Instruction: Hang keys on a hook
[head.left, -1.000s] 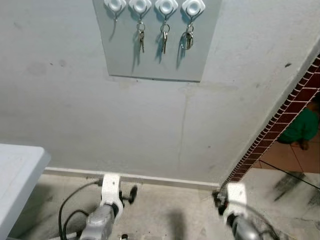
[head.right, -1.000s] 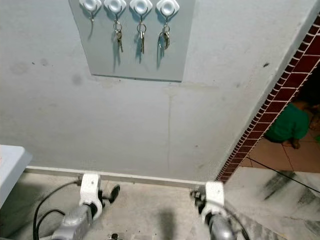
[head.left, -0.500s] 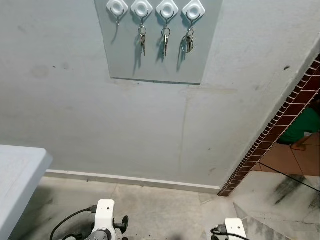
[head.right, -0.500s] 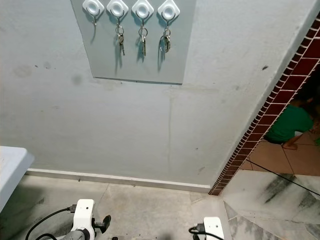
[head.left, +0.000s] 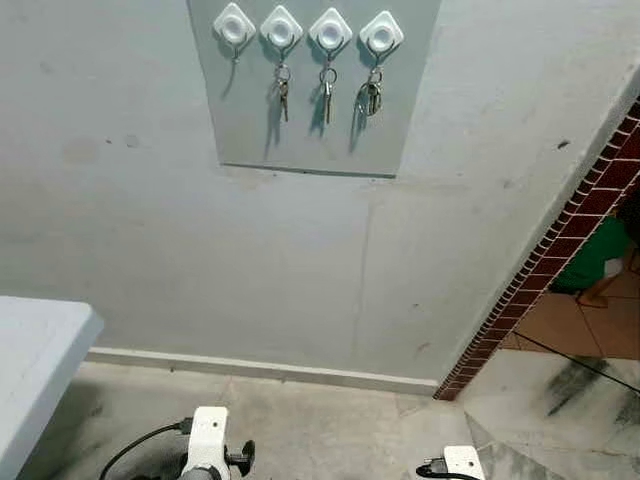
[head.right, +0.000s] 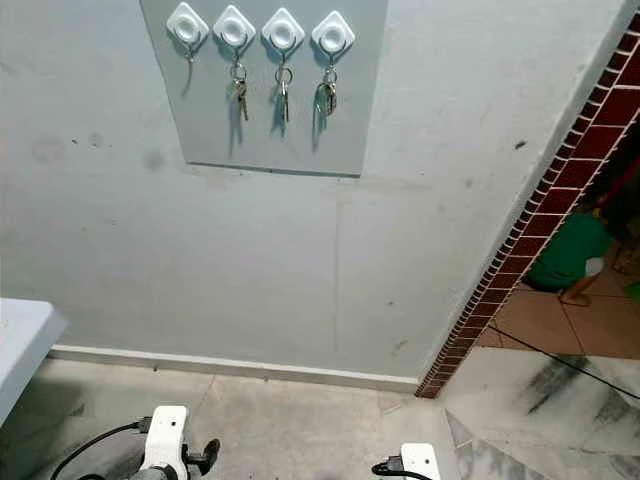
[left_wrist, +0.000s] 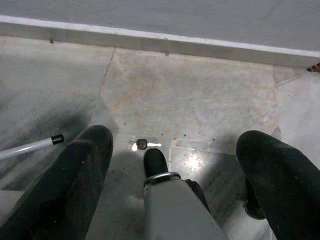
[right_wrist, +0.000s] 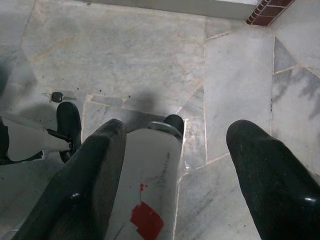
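A grey board on the wall carries a row of white diamond hooks. The leftmost hook is bare. Key bunches hang from the other three. A small black-headed key lies on the stone floor near my feet, also seen in the right wrist view as the same key. Both arms hang low. My left gripper points at the floor, open and holding nothing. My right gripper is open too, over my leg.
A white table corner juts in at the left. A brick-edged opening lies to the right, with a person in green beyond it. A white rod with a black tip lies on the floor.
Both arms have dropped from mid-lower picture to its bottom edge. The camera has shifted a little, so the hook board sits lower in the picture.
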